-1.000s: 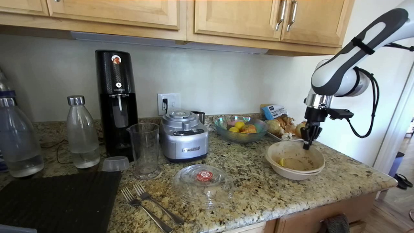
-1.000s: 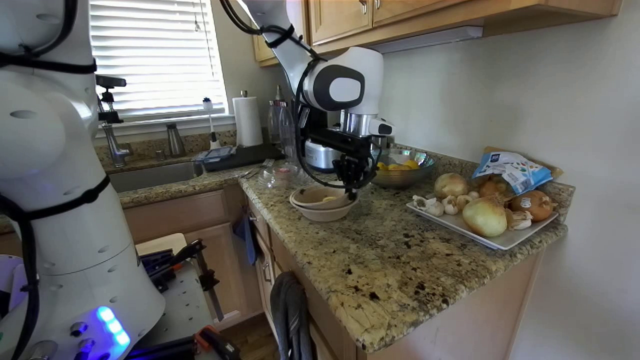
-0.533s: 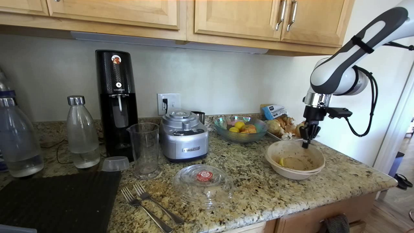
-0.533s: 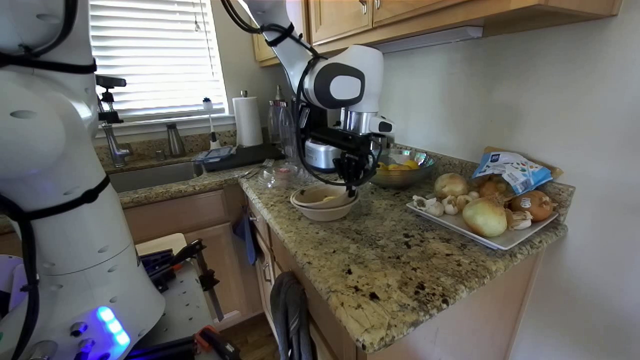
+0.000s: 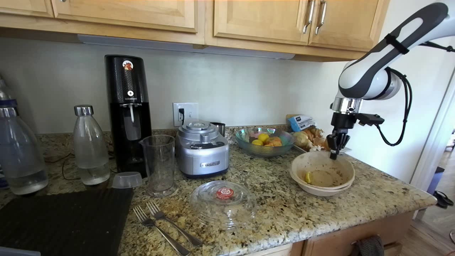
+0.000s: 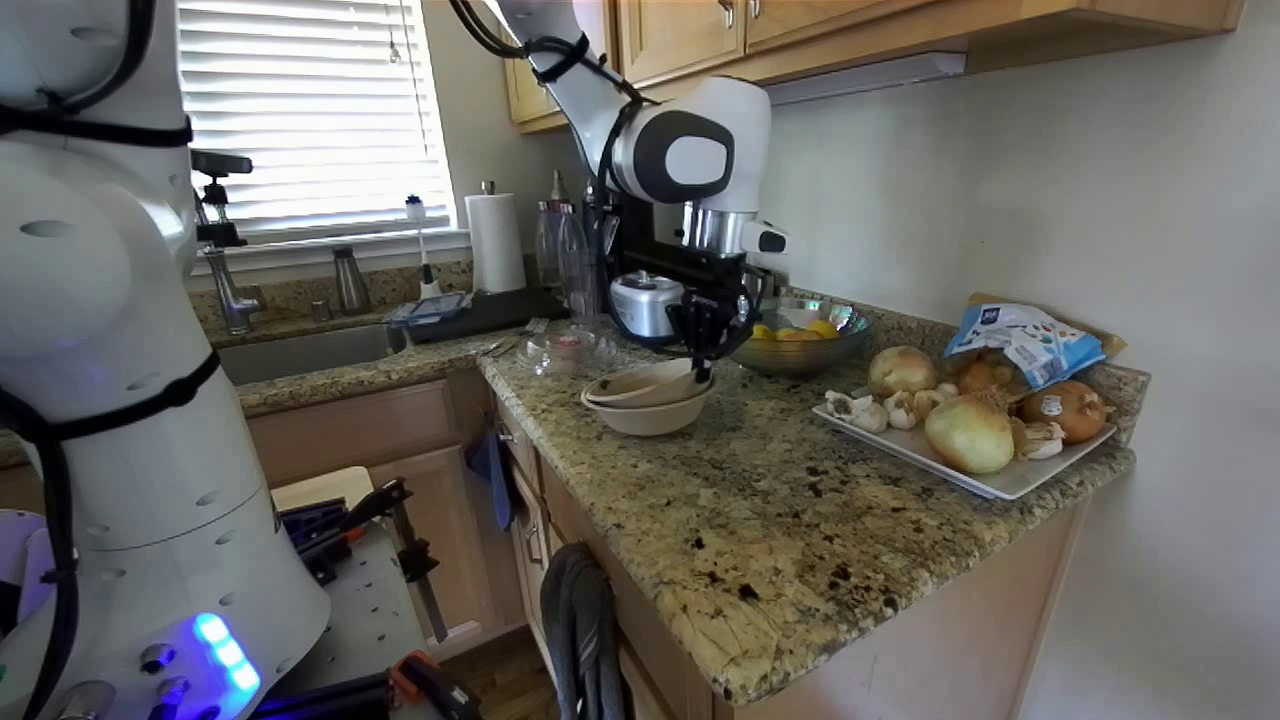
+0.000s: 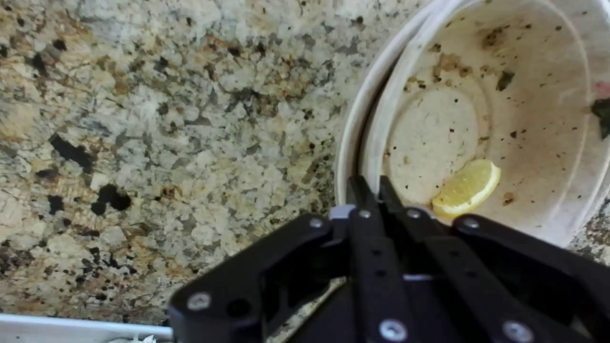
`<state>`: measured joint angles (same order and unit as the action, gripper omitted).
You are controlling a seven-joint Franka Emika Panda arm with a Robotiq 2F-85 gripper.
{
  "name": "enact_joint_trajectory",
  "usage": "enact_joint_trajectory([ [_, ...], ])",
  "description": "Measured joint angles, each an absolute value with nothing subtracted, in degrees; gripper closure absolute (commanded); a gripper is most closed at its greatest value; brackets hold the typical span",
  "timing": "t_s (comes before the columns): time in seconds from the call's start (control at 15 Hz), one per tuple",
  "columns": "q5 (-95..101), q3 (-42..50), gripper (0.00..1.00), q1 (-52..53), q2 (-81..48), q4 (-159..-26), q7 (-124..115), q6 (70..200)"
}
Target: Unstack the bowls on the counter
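Note:
Two beige bowls are nested on the speckled granite counter [image 5: 277,209]. The upper bowl [image 5: 325,172] holds food scraps and a lemon wedge [image 7: 467,188]. In an exterior view the upper bowl [image 6: 640,385] is tilted, its gripped side raised above the lower bowl [image 6: 650,418]. The lower bowl also shows beneath it in an exterior view [image 5: 321,191], and its rim [image 7: 350,138] shows in the wrist view with a dark gap between the rims. My gripper [image 7: 369,183] is shut on the upper bowl's rim, one finger inside it, the other between the rims. It also shows in both exterior views [image 5: 333,156] [image 6: 702,372].
A glass fruit bowl [image 5: 265,142] and a tray of onions and garlic [image 6: 960,455] stand near the wall. A clear plastic lid [image 5: 224,204], forks [image 5: 167,227] and a food processor [image 5: 202,153] lie farther along. The counter has a front edge [image 6: 610,545].
My gripper has risen and moved slightly toward the food processor. The upper bowl's gripped side has come up with it, tilting the bowl more. The lower bowl has shifted slightly.

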<state>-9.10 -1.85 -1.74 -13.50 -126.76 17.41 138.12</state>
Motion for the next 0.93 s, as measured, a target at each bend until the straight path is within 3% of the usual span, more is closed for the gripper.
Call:
enact_joint_trajectory([
  [0.93,-13.7,-2.1,0.95,-2.6,-13.5,-122.5,24.4,130.7],
])
